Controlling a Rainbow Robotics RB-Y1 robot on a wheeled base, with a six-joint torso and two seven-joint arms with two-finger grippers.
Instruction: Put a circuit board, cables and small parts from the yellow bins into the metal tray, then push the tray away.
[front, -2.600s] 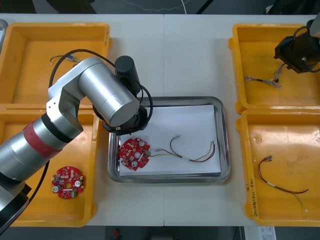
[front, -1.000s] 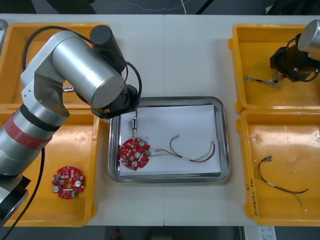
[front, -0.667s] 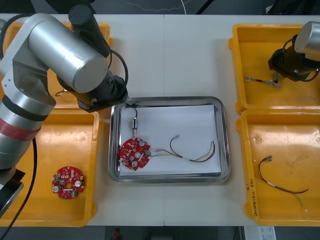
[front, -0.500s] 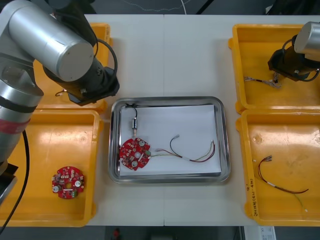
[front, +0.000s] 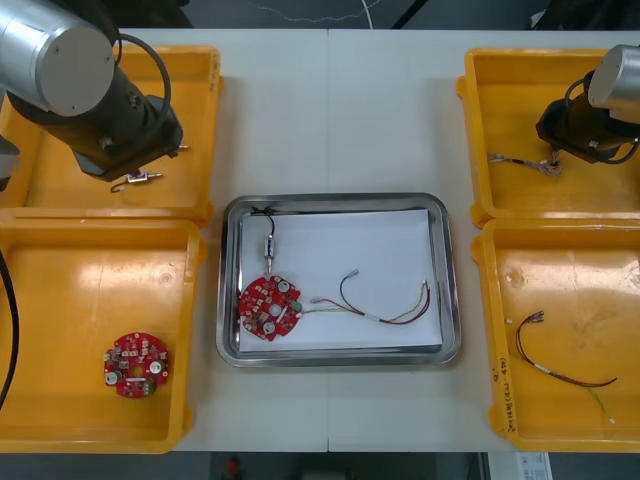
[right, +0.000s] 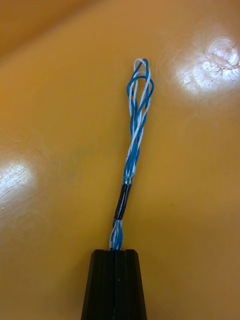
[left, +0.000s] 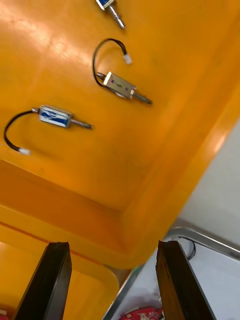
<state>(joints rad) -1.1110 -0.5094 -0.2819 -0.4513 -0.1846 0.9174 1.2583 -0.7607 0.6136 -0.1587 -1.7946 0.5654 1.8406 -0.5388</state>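
Observation:
In the far right yellow bin (front: 480, 120), my right gripper (front: 557, 152) is down at one end of the twisted blue and white cable (front: 518, 160). Seen from the right wrist, its fingers (right: 115, 285) are shut on that cable (right: 135, 145), which lies out ahead on the bin floor. My left gripper (left: 112, 280) stands open above the far left bin's (front: 200, 120) near corner, nothing between its fingers. Several small metal parts (left: 120, 85) lie beyond them. The metal tray (front: 450, 300) holds a red circuit board (front: 268, 308), a small metal part (front: 269, 245) and a thin cable (front: 385, 305).
A second red circuit board (front: 136, 364) lies in the near left bin (front: 190, 330). A red and dark cable (front: 560, 368) lies in the near right bin (front: 490, 330). Two small metal parts show beside my left arm. The tray's rim (left: 210, 237) is just past the bin wall.
My left arm drew back from the tray to the far left bin, leaving the small metal part in the tray. My right gripper closed on the blue and white cable.

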